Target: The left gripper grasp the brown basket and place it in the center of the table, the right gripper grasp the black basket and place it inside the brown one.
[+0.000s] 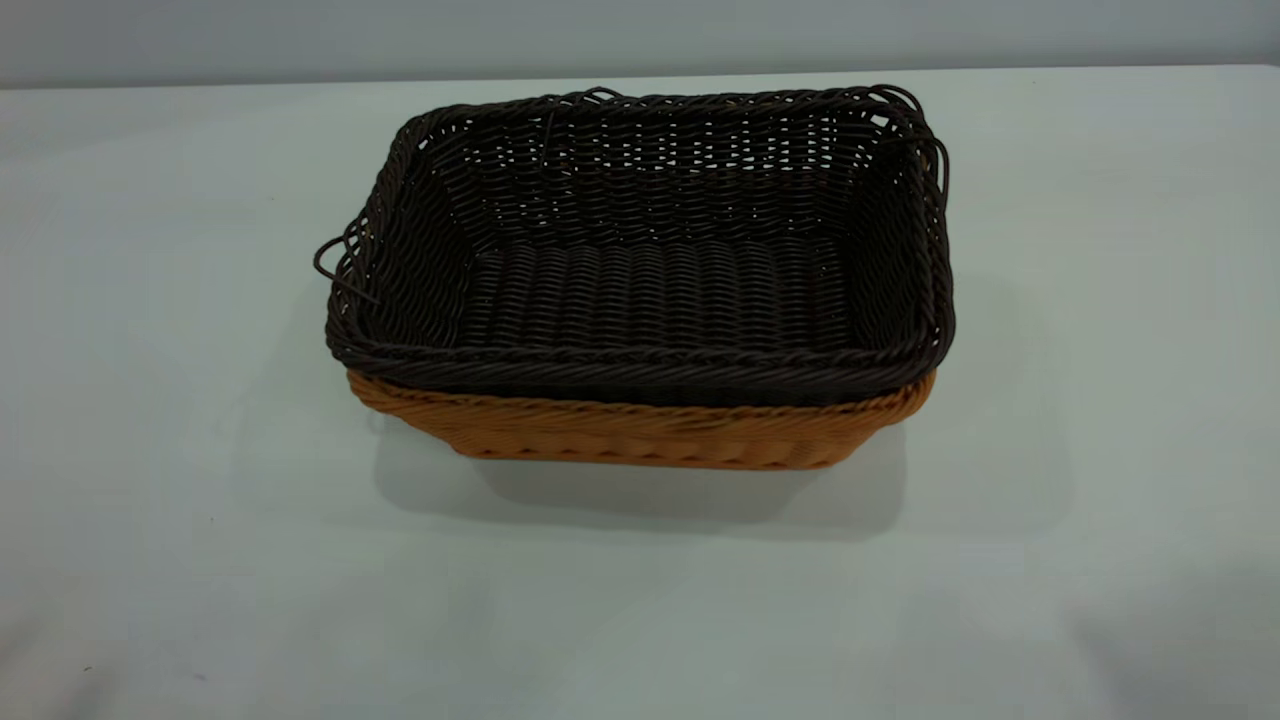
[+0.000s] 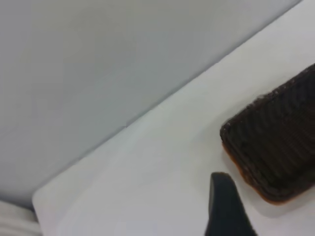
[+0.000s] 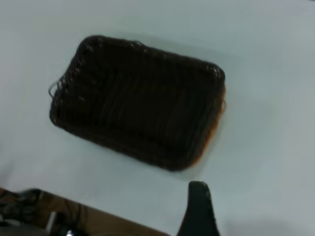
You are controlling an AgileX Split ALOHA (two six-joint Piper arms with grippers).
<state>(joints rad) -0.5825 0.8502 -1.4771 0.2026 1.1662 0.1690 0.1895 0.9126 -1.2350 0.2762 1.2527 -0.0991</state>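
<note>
Neither gripper appears in the exterior view. Only 1 dark fingertip of the left gripper (image 2: pixel 227 206) shows at the edge of the left wrist view, raised over the table (image 1: pixel 180 560) and apart from the baskets; whether it is open or closed cannot be told. Likewise, the right gripper (image 3: pixel 199 209) shows just 1 dark fingertip in the right wrist view, held over bare tabletop beside the stacked baskets without touching them, and its state cannot be told either.

From the exterior view, the black basket (image 1: pixel 640 250) sits nested inside the brown basket (image 1: pixel 640 435), near the middle of the table. The dark braided rim stands a little above the orange-tan rim, so only a band of the brown basket's front wall and rim is visible beneath it. Thin loop handles of the black basket stick out at its 2 short ends. Its woven floor is bare, with light passing through the openwork far wall.

The right wrist view looks down on the pair, where the black basket (image 3: pixel 140 101) nearly hides the brown basket (image 3: pixel 212 132), leaving an orange sliver along 1 end. The left wrist view catches only 1 end of the stack, the black basket (image 2: pixel 278 137) over a thin orange edge of the brown basket (image 2: pixel 256 189).
</note>
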